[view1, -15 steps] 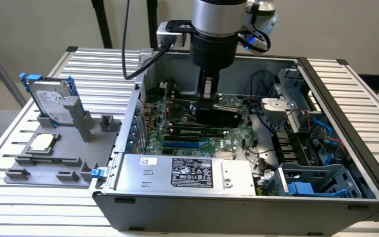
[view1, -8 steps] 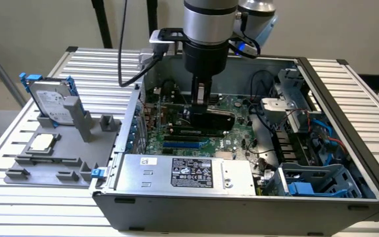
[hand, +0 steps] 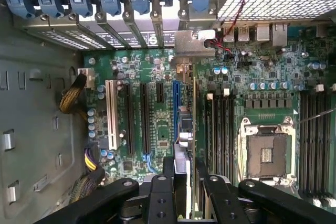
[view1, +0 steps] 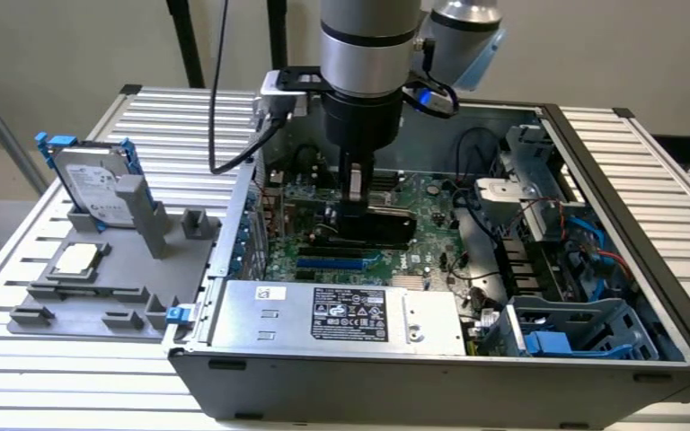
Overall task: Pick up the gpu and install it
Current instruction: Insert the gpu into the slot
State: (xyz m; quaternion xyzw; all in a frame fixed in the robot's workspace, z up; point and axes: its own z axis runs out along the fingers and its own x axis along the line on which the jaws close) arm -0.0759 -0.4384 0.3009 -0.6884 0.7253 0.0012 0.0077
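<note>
Inside the open computer case [view1: 632,224], my gripper [view1: 355,208] points straight down over the green motherboard [view1: 423,193]. It is shut on the gpu [view1: 381,229], a black card held upright on its long edge. In the wrist view the gpu [hand: 193,124] appears edge-on between my black fingers [hand: 163,190]. Its silver end bracket [hand: 191,43] is near the case's rear slot openings. The card runs right beside the blue expansion slot [hand: 176,103]. I cannot tell whether its lower edge sits in a slot.
A silver hard drive in a blue frame [view1: 93,184] and a processor chip [view1: 75,259] rest on a grey fixture on the exterior view's left. The power supply [view1: 333,314], a blue-grey drive cage [view1: 573,332], the open processor socket [hand: 266,153] and yellow cables [hand: 71,100] crowd the case.
</note>
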